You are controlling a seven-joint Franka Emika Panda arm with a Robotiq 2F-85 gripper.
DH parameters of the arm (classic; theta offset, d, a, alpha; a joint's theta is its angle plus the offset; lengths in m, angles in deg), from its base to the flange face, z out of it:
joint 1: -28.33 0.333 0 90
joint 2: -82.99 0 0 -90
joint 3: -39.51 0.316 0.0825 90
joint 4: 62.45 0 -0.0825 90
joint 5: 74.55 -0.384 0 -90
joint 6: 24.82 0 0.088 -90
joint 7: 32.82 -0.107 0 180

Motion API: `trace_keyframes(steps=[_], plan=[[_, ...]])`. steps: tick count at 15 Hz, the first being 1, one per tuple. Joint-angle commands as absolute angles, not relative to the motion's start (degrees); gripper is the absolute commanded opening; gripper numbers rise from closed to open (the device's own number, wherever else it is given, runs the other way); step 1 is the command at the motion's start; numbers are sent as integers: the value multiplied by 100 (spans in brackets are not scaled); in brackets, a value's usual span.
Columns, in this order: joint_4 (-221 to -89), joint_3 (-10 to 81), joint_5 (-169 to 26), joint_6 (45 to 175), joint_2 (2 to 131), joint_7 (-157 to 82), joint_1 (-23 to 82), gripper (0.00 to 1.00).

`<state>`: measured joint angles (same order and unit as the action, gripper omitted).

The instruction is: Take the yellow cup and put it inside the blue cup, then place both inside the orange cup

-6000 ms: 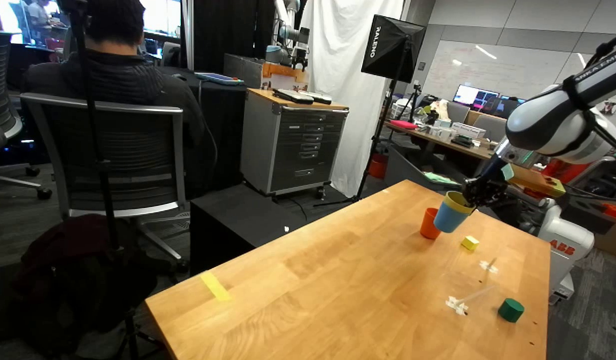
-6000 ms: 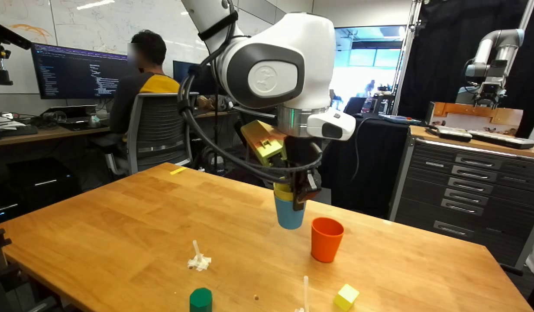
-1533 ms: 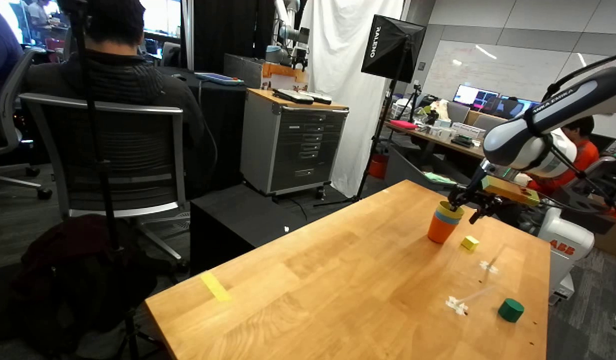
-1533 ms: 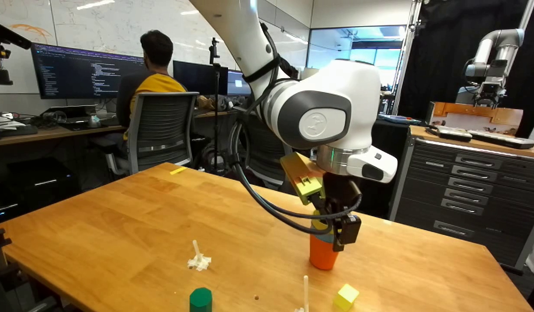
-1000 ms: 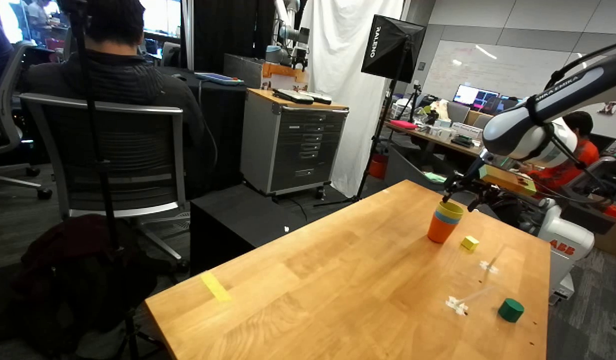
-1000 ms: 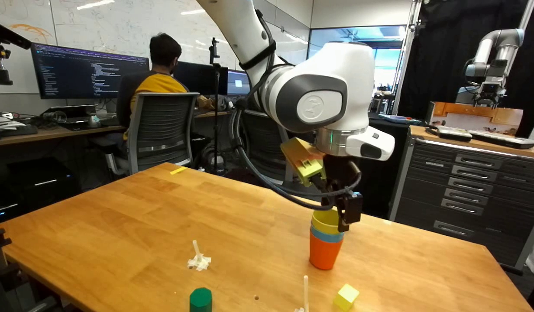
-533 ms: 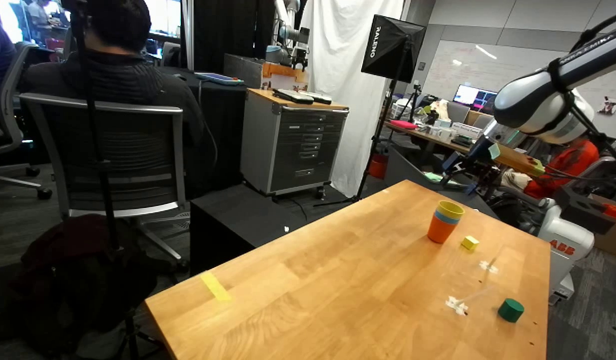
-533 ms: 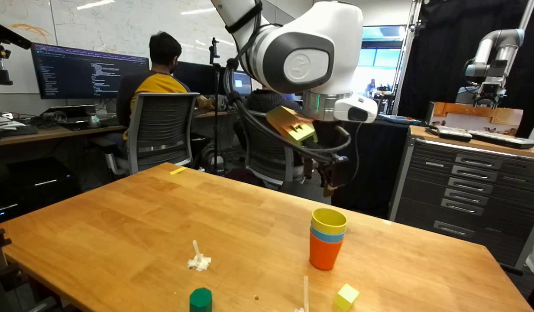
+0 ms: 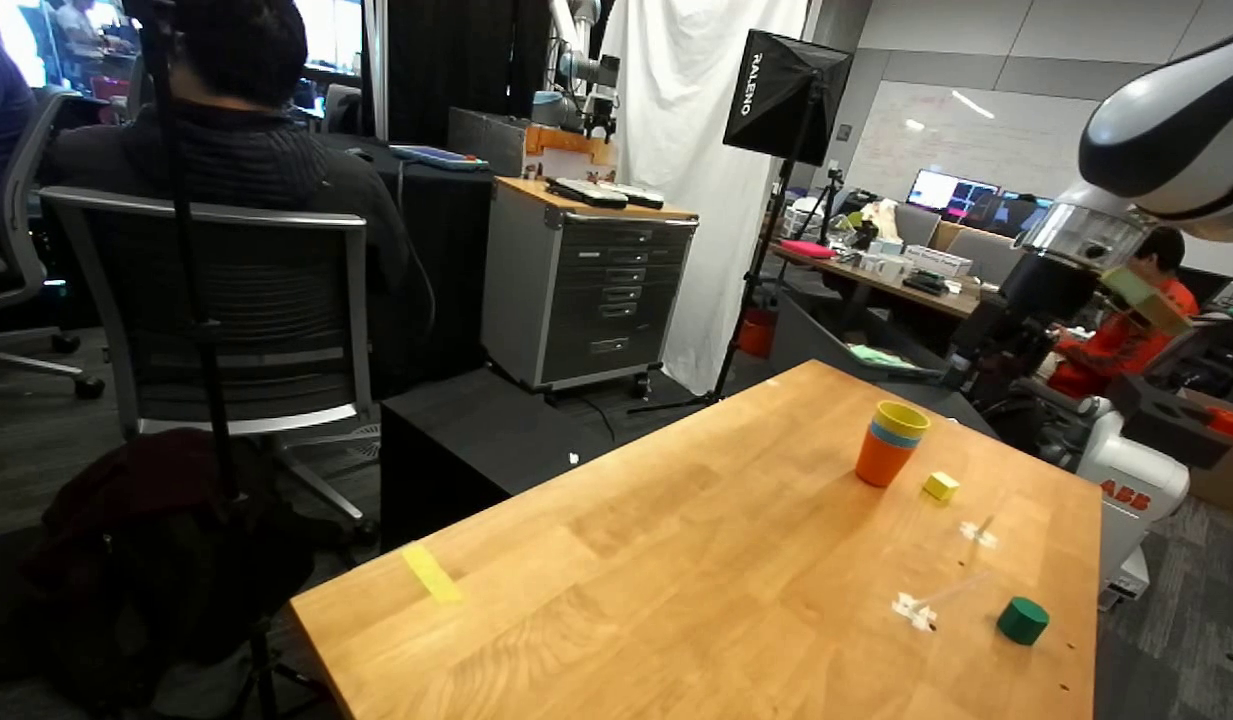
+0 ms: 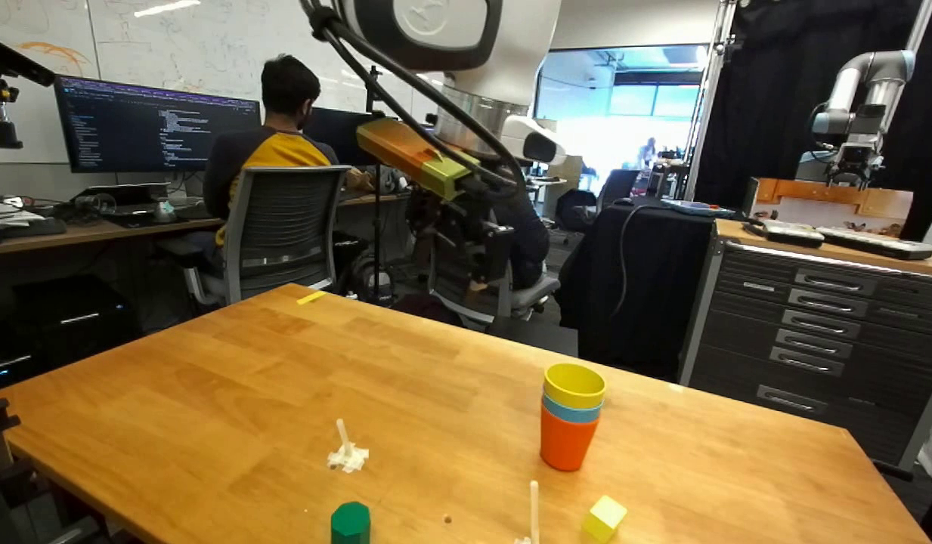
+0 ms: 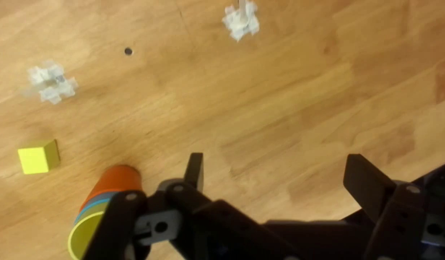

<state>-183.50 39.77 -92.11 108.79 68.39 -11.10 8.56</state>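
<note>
While the gripper stands low in the wrist view, its fingers wide apart and empty, the yellow cup sits nested in the blue cup, and both in the orange cup, below and right of centre in an exterior view. The plastic looks light, smooth and fairly stiff; to hold all three, the orange cup's wall seems safest.

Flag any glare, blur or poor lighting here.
In an exterior view, the pale rectangular glass window is partly blown out; in the wrist view, the black two-fingered gripper looks underlit, and the leftmost ragged white tape patch is soft, cause unclear.
</note>
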Motion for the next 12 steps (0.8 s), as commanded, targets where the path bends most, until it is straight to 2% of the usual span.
trace_keyframes(steps=[1,4,5,12], plan=[[-19634,3846,-9275,10295,8038,-153,1048,100],[-20344,3664,-8871,9764,8590,269,1298,100],[-19750,3584,-9089,9961,7998,-20,1341,100],[-19828,3471,-9062,9949,8012,-11,1440,100]])
